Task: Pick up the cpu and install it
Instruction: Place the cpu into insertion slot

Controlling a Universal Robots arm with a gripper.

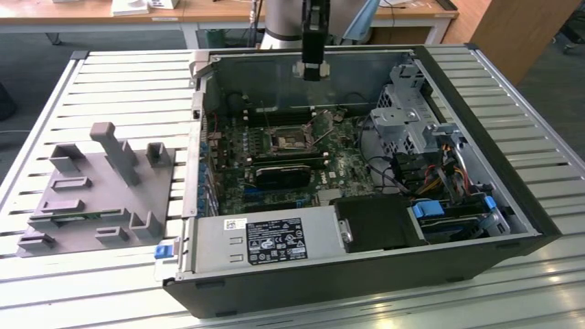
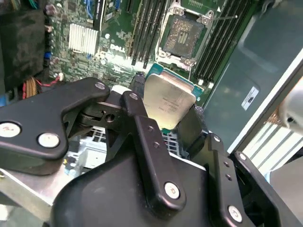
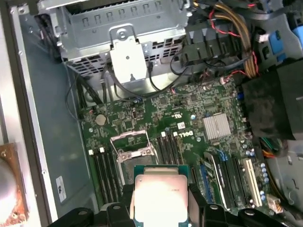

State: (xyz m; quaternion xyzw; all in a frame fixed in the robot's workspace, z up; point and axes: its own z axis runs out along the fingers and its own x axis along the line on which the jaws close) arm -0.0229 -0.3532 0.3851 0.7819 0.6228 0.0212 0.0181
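The slatted desk (image 1: 109, 75) carries an open computer case (image 1: 366, 274). Inside lies the motherboard (image 3: 189, 109). Well above its open socket (image 3: 130, 153), the hand (image 1: 311, 72) clamps the cpu (image 3: 158, 194) by two edges.

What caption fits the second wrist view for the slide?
Gripper shut on the cpu above the motherboard, empty socket beyond.

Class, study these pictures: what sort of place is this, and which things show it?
Probably a robotics lab or workshop: an open PC case lies on a slatted metal table, the gripper holds the cpu over the motherboard, and desks stand behind.
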